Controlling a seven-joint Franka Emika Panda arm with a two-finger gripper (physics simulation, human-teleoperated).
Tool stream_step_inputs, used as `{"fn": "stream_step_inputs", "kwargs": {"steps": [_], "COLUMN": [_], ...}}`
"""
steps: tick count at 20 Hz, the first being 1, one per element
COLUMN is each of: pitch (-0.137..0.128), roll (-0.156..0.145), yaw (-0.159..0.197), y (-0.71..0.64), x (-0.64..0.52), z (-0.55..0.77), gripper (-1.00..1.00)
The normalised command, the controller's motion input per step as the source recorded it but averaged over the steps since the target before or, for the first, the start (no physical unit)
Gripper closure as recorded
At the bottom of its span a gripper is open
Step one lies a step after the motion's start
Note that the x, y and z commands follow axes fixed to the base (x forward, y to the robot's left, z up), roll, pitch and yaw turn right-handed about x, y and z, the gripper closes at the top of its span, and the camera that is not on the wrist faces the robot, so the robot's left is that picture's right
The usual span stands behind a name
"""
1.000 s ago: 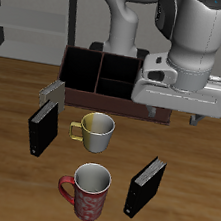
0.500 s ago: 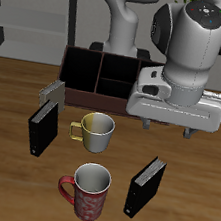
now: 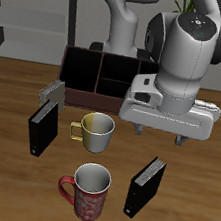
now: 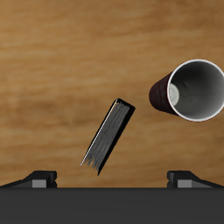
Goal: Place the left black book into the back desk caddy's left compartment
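The left black book [image 3: 146,186] stands upright on the wooden table near the front edge, beside the red mug [image 3: 89,190]. It also shows in the wrist view [image 4: 108,136], tilted, directly under the hand. My gripper [image 3: 162,137] hangs above the book, open and empty, with its fingertips [image 4: 39,178] spread wide. The back desk caddy [image 3: 98,72] stands at the table's back, partly hidden by my arm. Its tall black-walled end bay [image 3: 81,67] is open and shows nothing inside.
A second black book [image 3: 43,127] stands nearer the caddy's visible end, with a grey book [image 3: 52,91] leaning behind it. A pale mug with a yellow handle [image 3: 96,130] sits mid-table. The red mug shows in the wrist view [image 4: 191,90] close to the book.
My gripper has come down and forward toward the table's front, nearer the left black book. It stays open. Nothing on the table has moved.
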Motion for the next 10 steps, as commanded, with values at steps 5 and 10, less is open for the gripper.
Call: {"fn": "stream_step_inputs", "kwargs": {"steps": [5,10], "pitch": [-0.032,0.014], "roll": [-0.016,-0.002], "yaw": [-0.042,-0.057], "y": [-0.05,0.02], "x": [0.02,0.06], "z": [-0.12,-0.13], "gripper": [-1.0,-1.0]}}
